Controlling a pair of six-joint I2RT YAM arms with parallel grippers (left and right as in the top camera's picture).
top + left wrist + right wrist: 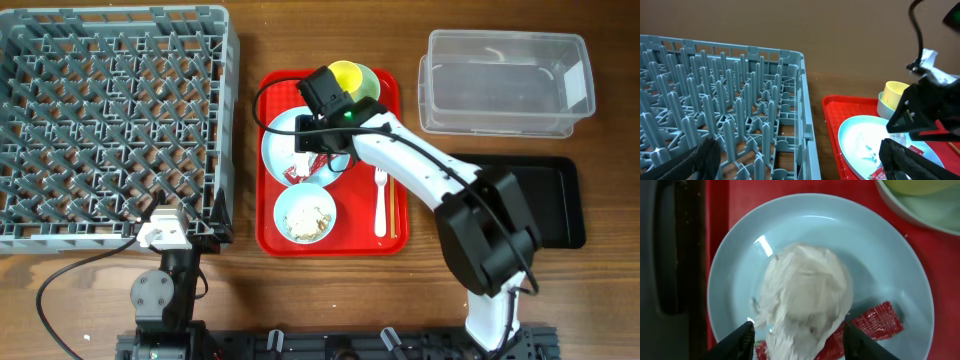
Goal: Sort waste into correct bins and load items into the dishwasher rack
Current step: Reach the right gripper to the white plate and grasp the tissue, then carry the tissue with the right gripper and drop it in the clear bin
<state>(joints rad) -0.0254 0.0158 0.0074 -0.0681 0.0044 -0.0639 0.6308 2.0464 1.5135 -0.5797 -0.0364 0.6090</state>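
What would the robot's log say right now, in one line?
step: pickup | right gripper: astride wrapper on plate, grip unclear | left gripper: open, by rack

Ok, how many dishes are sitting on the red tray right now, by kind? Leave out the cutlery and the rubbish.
Cups: 1, the yellow cup
Bowls: 2, the pale green bowl and the light blue bowl
Plates: 1, the round plate
Total: 4
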